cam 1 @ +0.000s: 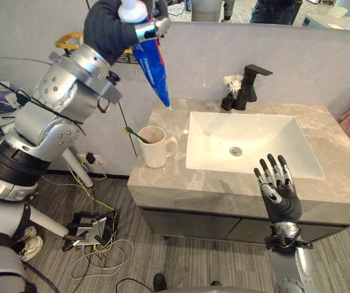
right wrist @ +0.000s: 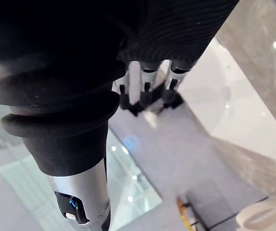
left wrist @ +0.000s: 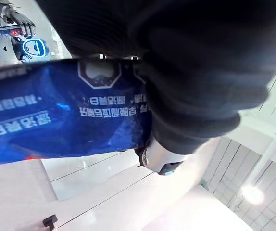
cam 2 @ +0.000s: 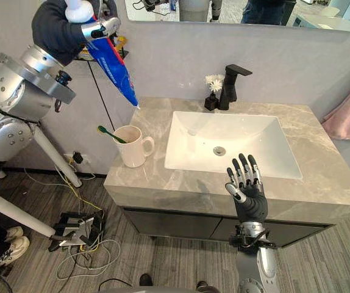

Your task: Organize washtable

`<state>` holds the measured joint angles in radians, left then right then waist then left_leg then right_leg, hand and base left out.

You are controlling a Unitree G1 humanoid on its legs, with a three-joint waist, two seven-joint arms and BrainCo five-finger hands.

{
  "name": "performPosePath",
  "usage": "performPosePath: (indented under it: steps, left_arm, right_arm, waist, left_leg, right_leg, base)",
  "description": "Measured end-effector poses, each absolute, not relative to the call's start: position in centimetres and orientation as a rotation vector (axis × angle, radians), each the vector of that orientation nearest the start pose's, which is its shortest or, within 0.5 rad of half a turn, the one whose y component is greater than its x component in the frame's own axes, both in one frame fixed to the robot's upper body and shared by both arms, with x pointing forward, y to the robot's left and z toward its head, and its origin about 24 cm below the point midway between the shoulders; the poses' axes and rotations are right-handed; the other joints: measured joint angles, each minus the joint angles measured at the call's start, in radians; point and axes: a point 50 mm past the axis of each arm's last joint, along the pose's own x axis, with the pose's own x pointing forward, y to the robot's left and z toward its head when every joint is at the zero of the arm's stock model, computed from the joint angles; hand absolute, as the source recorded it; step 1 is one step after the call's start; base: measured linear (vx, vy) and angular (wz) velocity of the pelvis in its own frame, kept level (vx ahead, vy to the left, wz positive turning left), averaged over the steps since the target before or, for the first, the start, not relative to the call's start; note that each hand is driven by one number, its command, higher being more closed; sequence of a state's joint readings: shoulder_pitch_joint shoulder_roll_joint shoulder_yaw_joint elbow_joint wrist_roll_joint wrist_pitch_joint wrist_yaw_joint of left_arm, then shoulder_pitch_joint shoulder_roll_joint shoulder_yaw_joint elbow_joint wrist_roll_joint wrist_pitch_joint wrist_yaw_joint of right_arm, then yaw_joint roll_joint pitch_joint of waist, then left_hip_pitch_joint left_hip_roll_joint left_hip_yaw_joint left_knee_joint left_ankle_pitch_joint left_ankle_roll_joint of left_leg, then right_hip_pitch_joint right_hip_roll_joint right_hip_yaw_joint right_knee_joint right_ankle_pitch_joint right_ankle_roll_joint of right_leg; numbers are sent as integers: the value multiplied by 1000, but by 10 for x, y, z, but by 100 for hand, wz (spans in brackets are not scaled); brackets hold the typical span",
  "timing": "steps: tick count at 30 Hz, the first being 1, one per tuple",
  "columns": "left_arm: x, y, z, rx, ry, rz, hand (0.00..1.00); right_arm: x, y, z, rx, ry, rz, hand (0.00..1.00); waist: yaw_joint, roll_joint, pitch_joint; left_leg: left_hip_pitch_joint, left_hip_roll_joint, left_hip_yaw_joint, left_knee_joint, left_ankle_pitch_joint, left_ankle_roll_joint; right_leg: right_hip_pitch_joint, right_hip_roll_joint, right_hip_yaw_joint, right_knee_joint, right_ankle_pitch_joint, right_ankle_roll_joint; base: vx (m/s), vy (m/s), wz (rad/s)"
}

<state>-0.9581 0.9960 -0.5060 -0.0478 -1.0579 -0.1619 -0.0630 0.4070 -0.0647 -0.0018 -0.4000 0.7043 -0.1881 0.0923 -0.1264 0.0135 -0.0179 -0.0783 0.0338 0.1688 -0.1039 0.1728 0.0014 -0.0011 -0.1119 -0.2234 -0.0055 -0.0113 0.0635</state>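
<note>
The left hand [cam 1: 111, 27] is clenched round the white-capped end of a blue plastic toothpaste tube [cam 1: 153, 67]. It is raised above the grey marble desk [cam 1: 339, 159], at 10 o'clock from the white rectangular sink [cam 1: 266, 131] (crimped tail pointing down). A white ceramic mug [cam 1: 155, 146] holding a green toothbrush [cam 1: 135, 133] stands at 9 o'clock. The right hand [cam 1: 280, 198], fingers straight and empty, hovers at 5 o'clock.

Left hand [cam 2: 59, 27] gripped the blue toothpaste tube [cam 2: 114, 67] high over the tabletop [cam 2: 321, 183]. Mug [cam 2: 132, 146] with toothbrush [cam 2: 109, 133] stood left of the sink [cam 2: 224, 131]. Right hand [cam 2: 248, 198] sat at the front edge, fingers straight.
</note>
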Motion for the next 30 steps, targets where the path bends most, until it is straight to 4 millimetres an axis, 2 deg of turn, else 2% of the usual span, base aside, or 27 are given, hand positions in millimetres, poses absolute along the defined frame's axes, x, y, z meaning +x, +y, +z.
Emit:
performPosePath:
  steps: [5,12,16,26,30]
  left_arm:
    - [305,155,315,109,-652,-625,100]
    - [311,163,294,141,-571,-598,100]
    - [317,169,285,171,-528,-572,100]
    - [320,174,280,188,-507,-564,100]
    - [322,179,267,181,-459,-549,100]
  right_arm:
    - [170,-187,61,601,-203,-69,0]
    - [164,-195,59,583,-195,-105,0]
    - [158,-194,52,584,-153,-103,0]
    - [153,-193,48,585,-123,-85,0]
    - [153,-193,48,585,-125,-75,0]
  waist:
    - [0,8,-2]
    - [-3,10,-3]
    - [-2,9,-3]
    - [-1,9,-3]
    - [-2,9,-2]
  left_leg:
    - [2,2,3,0,0,0]
    - [5,4,8,0,0,0]
    - [4,4,10,0,-1,0]
    - [0,6,18,0,-1,0]
    - [-3,6,21,0,-2,-2]
  right_leg:
    - [0,3,4,-1,0,0]
    - [2,3,7,-7,1,-1]
    - [2,4,8,-10,1,-1]
    - [-2,5,13,-18,2,-2]
    - [-5,6,16,-19,2,-2]
  base:
    - [7,0,-1]
    - [0,0,-1]
    - [0,0,0]
    - [2,0,0]
    - [15,-1,-2]
